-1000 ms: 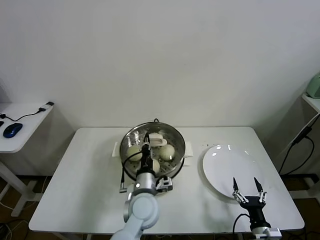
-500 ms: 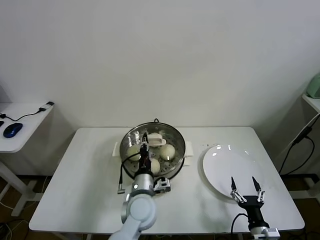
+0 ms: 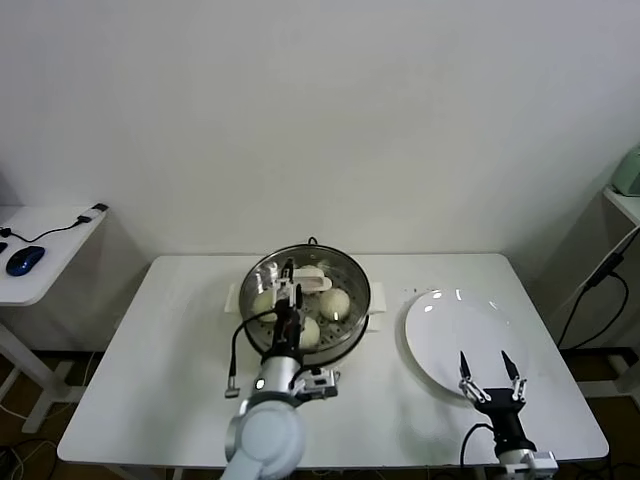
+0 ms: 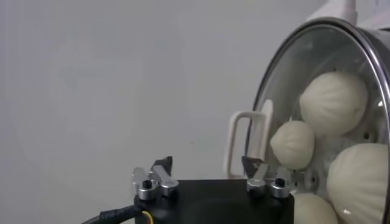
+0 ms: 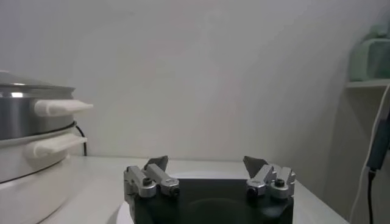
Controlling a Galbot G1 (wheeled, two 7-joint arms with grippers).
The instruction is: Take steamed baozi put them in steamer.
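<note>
The steel steamer stands on its white pot base at the table's middle. Several cream-white baozi lie inside it. They show through a glass lid with a white handle that lies over the steamer. In the left wrist view the baozi and the lid handle show close ahead. My left gripper is open and empty, over the lid, just left of its handle; it also shows in the left wrist view. My right gripper is open and empty over the near edge of the white plate; it also shows in the right wrist view.
The plate is bare, right of the steamer. A black cable hangs beside my left arm. A side table with a blue mouse stands at the far left. A shelf with a green object and hanging cables is at the far right.
My left arm has shifted slightly to the left and nearer, its gripper still over the lid, by the handle. My right gripper has drifted a little farther away and to the left.
</note>
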